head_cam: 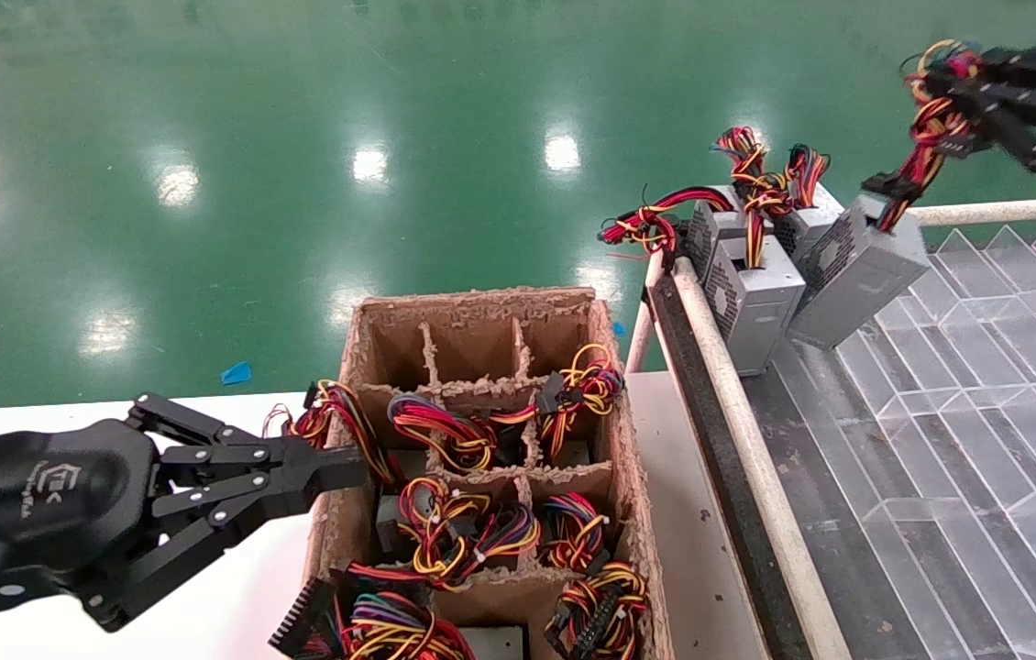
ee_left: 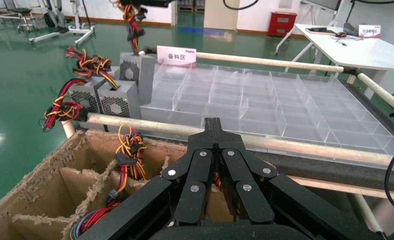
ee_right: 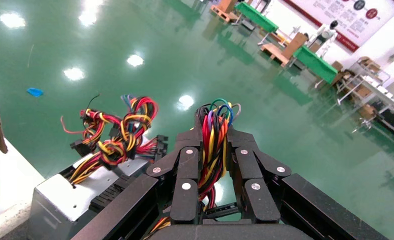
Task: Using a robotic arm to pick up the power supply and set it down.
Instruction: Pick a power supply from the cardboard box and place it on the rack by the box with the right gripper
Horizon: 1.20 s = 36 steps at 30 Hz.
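Observation:
My right gripper (head_cam: 944, 92) is at the far right, shut on the red, yellow and black wire bundle (ee_right: 212, 145) of a grey power supply (head_cam: 857, 270). The box hangs tilted from those wires over the far left corner of the clear tray (head_cam: 986, 412), beside other supplies. I cannot tell whether its lower end touches the tray. In the right wrist view the wires run up between the fingers (ee_right: 185, 170), and the box is hidden below. My left gripper (head_cam: 348, 467) is shut on nothing, at the left wall of the cardboard box (head_cam: 481, 316).
Other grey power supplies (head_cam: 752, 298) stand at the tray's far left corner, their wires spilling over the edge. The divided cardboard box holds several more with coloured wire bundles (head_cam: 445, 532). A white pipe rail (head_cam: 738, 422) runs between box and tray. Green floor lies beyond.

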Tool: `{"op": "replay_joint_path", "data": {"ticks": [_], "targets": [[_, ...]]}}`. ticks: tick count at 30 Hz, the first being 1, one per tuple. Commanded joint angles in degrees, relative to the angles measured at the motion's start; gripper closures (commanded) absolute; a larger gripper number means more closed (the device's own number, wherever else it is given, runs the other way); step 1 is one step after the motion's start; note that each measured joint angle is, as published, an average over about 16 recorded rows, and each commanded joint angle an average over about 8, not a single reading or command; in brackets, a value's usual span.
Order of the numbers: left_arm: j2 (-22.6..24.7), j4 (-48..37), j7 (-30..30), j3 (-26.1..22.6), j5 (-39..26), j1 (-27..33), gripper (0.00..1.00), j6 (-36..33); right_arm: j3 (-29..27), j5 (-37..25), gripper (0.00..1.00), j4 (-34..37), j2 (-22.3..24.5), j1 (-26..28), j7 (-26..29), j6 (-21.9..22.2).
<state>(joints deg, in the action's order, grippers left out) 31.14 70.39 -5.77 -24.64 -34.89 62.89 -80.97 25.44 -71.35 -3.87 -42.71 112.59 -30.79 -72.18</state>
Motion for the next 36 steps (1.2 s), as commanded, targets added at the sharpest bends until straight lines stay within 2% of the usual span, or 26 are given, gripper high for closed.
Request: {"op": "replay_joint_path", "data": {"ticks": [1, 15, 29, 30, 36], "targets": [[0.0, 0.0, 0.0, 0.0, 0.0, 0.0, 1.0, 0.0, -0.14, 0.21, 1.0, 0.93, -0.62, -0.64, -0.4, 0.62], [0.0, 0.0, 0.0, 0.0, 0.0, 0.0, 1.0, 0.0, 0.19, -0.34, 1.0, 2.57, -2.22, -0.21, -2.6, 4.79], [0.0, 0.0, 0.0, 0.0, 0.0, 0.0, 1.0, 0.0, 0.23, -0.38, 1.0, 3.63, -5.95, -1.92, -3.09, 4.87], [0.0, 0.0, 0.0, 0.0, 0.0, 0.0, 1.0, 0.0, 0.25, -0.42, 0.93, 3.71, -6.13, -2.02, -3.05, 4.9], [0.0, 0.0, 0.0, 0.0, 0.0, 0.0, 1.0, 0.0, 0.49, -0.75, 0.18, 4.0, -6.95, -2.3, -2.47, 4.71]]}}
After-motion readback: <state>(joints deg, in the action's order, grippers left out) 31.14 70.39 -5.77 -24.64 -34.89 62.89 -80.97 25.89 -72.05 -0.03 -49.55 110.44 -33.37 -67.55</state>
